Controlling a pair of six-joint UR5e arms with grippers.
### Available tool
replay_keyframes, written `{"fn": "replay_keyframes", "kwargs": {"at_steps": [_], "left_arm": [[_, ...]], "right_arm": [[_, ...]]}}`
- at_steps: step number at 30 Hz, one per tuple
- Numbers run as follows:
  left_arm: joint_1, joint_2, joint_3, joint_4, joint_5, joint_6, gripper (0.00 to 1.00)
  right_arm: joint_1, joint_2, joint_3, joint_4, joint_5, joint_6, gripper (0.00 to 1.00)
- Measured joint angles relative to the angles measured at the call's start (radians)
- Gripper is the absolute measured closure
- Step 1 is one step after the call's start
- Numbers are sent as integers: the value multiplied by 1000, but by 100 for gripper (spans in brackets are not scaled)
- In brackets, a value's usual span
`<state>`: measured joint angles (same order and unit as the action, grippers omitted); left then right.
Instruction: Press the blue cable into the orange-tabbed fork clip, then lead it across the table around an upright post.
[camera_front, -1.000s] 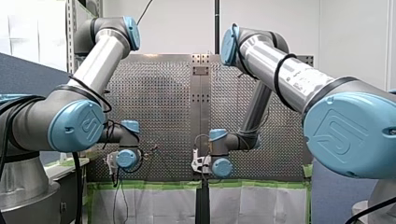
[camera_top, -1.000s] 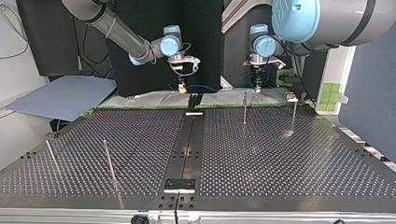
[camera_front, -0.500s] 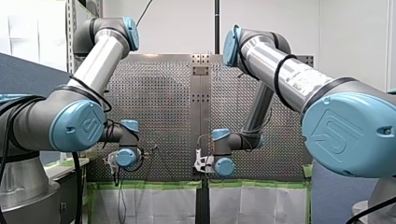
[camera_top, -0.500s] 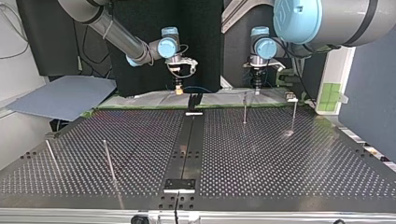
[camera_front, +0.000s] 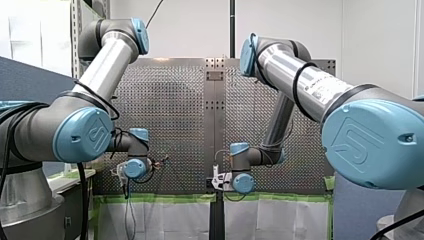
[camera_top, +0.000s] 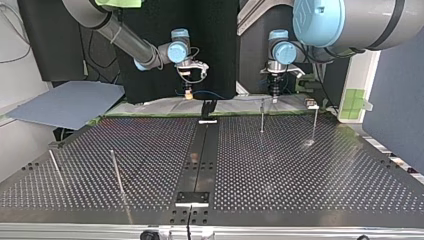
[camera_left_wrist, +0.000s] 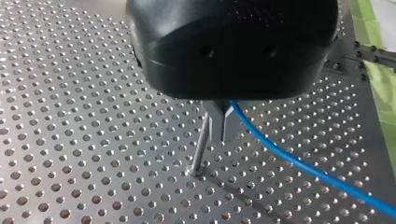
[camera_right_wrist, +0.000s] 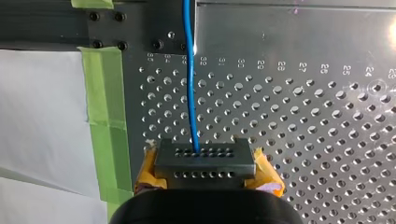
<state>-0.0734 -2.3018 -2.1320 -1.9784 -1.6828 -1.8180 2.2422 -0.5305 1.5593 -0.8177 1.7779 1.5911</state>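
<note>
The blue cable runs out from between the metal fingers of my left gripper, which is shut on it beside a thin upright post. In the right wrist view the blue cable leads straight ahead from my right gripper, whose black perforated fingers with yellow pads are shut on it. In the top view my right gripper and my left gripper hang over the table's far edge, with the cable slung between them. I cannot pick out the orange-tabbed clip.
Two upright posts stand near the far edge at the top view's right, and two leaning rods stand at its left. Green tape and white sheeting border the perforated plate.
My right gripper has slid along the table edge, leftward in the top view and rightward and lower in the front view, still holding the cable. My left gripper has stayed almost still.
</note>
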Motion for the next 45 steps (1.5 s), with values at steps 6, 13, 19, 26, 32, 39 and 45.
{"fn": "replay_keyframes", "kwargs": {"at_steps": [6, 13, 19, 26, 32, 39, 45], "left_arm": [[3, -1, 11, -5, 6, -17, 99], [11, -16, 27, -16, 14, -30, 99], [16, -72, 77, -49, 12, -17, 99], [31, -108, 141, -99, 15, -23, 99], [44, -68, 176, -158, 21, -23, 99], [58, -31, 179, -204, 33, -43, 99], [68, -28, 180, -211, 46, -52, 99]], "right_arm": [[-4, 2, -5, 0, 0, 0, 100], [-18, 2, -5, 2, -1, -4, 100], [-31, 2, -5, 7, -3, -19, 100], [-39, 2, -10, 10, -3, -27, 100], [-41, 2, -19, 13, -5, -29, 100], [-46, 1, -40, 42, -4, -33, 100], [-67, 0, -54, 64, -1, -30, 100]]}}
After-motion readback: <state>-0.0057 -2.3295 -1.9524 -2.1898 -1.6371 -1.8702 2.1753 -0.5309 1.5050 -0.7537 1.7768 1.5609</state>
